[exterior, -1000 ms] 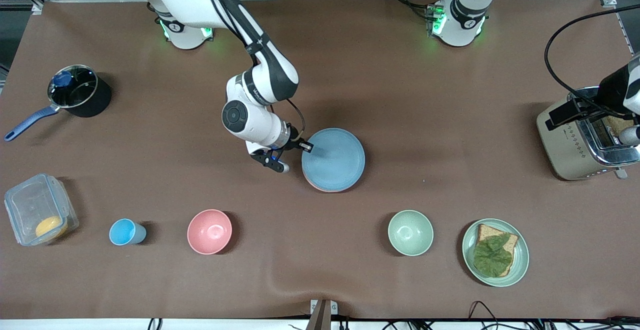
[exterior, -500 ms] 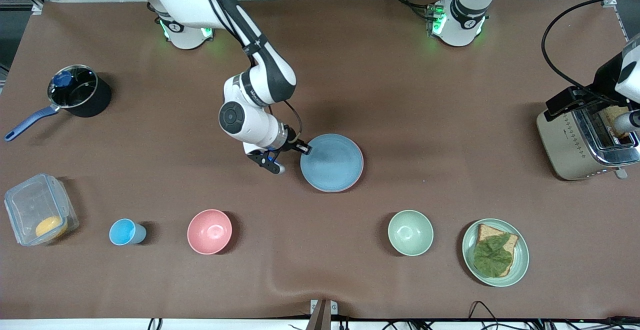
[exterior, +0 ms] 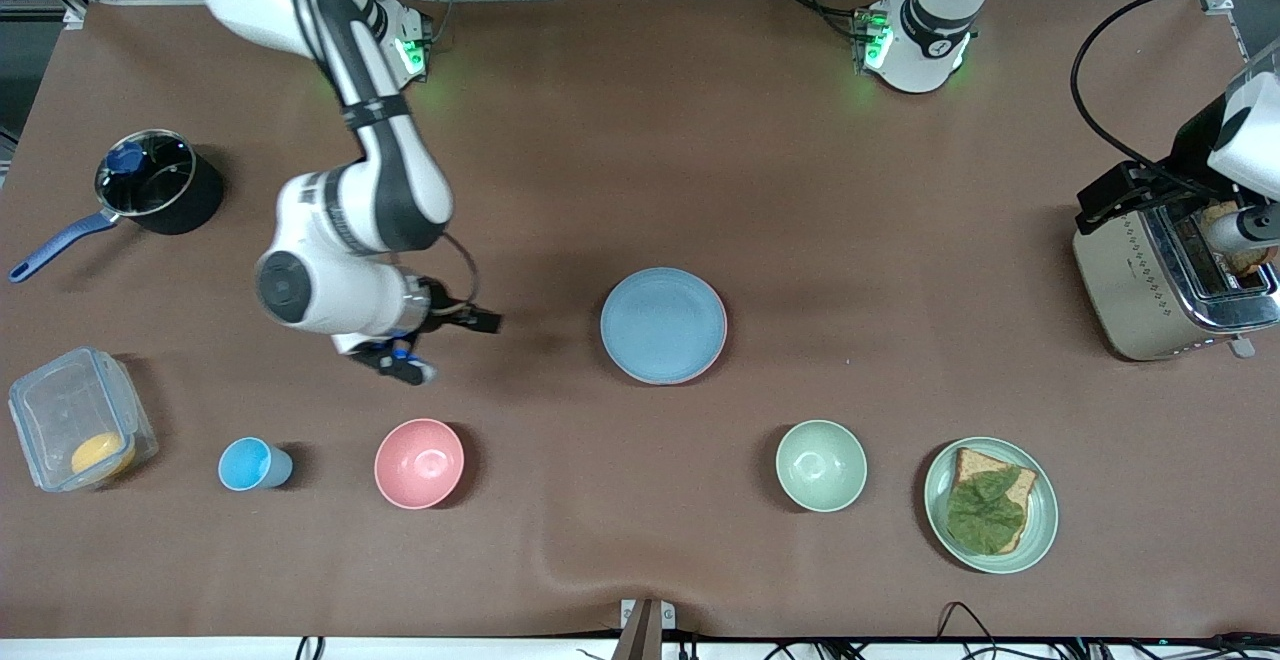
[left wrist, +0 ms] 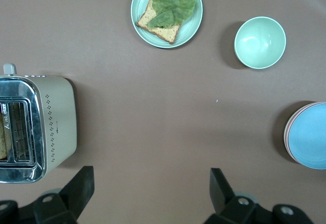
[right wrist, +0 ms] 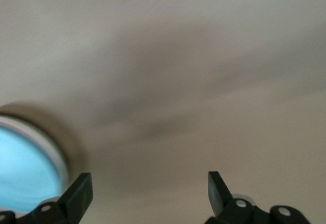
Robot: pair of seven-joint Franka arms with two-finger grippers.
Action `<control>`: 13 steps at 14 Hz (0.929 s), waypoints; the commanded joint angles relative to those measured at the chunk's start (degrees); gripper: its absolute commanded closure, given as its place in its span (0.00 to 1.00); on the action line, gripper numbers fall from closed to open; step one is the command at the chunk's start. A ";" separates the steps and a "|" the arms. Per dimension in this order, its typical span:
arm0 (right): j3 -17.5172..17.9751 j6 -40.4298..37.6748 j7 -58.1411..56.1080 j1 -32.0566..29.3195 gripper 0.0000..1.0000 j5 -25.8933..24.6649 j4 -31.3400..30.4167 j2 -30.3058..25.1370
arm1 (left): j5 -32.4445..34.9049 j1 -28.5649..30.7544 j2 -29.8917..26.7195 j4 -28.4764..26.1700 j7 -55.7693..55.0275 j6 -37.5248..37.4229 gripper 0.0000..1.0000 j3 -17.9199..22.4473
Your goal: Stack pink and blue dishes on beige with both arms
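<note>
The light blue plate [exterior: 663, 325] lies flat on top of a stack at the middle of the table. A thin pink rim [exterior: 700, 372] of the pink plate shows under it. The beige plate is hidden beneath them. My right gripper [exterior: 452, 347] is open and holds nothing; it hangs over bare table, well apart from the stack toward the right arm's end. Its wrist view shows the open right gripper [right wrist: 150, 180] and a blurred edge of the blue plate [right wrist: 25, 168]. My left gripper [exterior: 1240, 235] is over the toaster, open [left wrist: 151, 175] and holding nothing, with the stack [left wrist: 310, 135] off to one side.
A toaster [exterior: 1165, 285] stands at the left arm's end. Nearer the camera are a green bowl [exterior: 821, 465], a green plate [exterior: 1045, 510] with bread and a leaf, a pink bowl [exterior: 419, 463], a blue cup [exterior: 250, 464] and a clear container [exterior: 75, 420]. A black pot [exterior: 160, 185] sits farther back.
My right gripper has left the blue plate's rim and pulled far back toward the right arm's end. The blue plate settled flat on the stack. The left gripper shifted slightly over the toaster.
</note>
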 commanded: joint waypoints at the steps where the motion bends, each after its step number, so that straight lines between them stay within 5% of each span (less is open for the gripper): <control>1: -6.87 -3.84 -9.74 0.61 0.00 -3.76 -1.55 -1.73 | 1.34 0.44 -1.53 -1.24 1.04 -0.49 0.00 -0.38; 7: -20.68 -6.92 -32.17 0.79 0.00 -4.20 -5.16 -4.72 | 0.64 0.44 -1.35 -1.23 2.35 -0.40 0.00 -0.47; 13: -23.07 -12.01 -33.69 0.26 0.00 -6.57 4.05 -4.55 | 0.55 0.44 -1.00 -0.80 3.50 -0.58 0.00 -0.47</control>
